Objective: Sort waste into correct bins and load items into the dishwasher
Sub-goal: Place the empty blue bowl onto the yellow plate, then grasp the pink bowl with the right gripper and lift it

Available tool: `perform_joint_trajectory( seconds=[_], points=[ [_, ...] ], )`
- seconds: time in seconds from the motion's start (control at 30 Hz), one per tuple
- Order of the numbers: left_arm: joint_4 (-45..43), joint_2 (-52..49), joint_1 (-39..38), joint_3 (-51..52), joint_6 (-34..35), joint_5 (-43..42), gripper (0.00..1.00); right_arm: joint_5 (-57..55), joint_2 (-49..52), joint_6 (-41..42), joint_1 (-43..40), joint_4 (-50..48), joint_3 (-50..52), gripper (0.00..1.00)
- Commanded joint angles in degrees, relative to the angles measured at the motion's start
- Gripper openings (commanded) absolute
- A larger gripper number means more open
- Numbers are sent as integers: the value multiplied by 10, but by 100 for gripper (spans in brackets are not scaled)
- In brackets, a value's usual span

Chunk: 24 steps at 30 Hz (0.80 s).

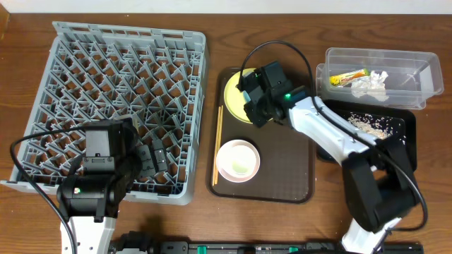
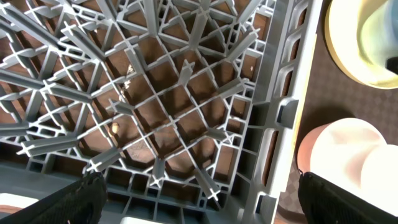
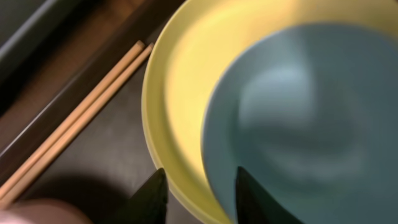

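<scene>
Fingers (image 3: 149,199) of right gripper (image 3: 200,202) parted narrowly, astride near rim of yellow plate (image 3: 180,81) and light blue bowl (image 3: 298,124) on it, at 11 o'clock on brown tray (image 1: 282,176); contact unclear. Chopsticks (image 3: 74,124) along tray's 9 o'clock edge. Left gripper (image 2: 208,199) spread wide over grey rack (image 1: 106,70), 9 o'clock from tray.

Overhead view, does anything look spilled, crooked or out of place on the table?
Nothing stands out. The rice scraps lie scattered but inside the black tray; the wrapper and napkin sit in the clear tub.
</scene>
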<state>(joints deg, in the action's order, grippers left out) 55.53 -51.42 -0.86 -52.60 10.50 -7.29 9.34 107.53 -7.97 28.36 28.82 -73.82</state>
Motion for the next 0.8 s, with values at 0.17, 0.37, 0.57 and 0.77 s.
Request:
perform_joint_trajectory(
  seconds=[0.17,0.37,0.57,0.77],
  points=[
    [1,2,-2,-11,-5,5,98,80,-142,42,13,131,-23,38],
    [2,2,-2,-11,-5,5,98,95,-125,73,46,230,-12,24],
    [2,2,-2,-11,-5,5,98,59,-93,115,76,217,26,26],
    [2,2,-2,-11,-5,5,98,59,-75,122,78,185,64,19]
  ],
)
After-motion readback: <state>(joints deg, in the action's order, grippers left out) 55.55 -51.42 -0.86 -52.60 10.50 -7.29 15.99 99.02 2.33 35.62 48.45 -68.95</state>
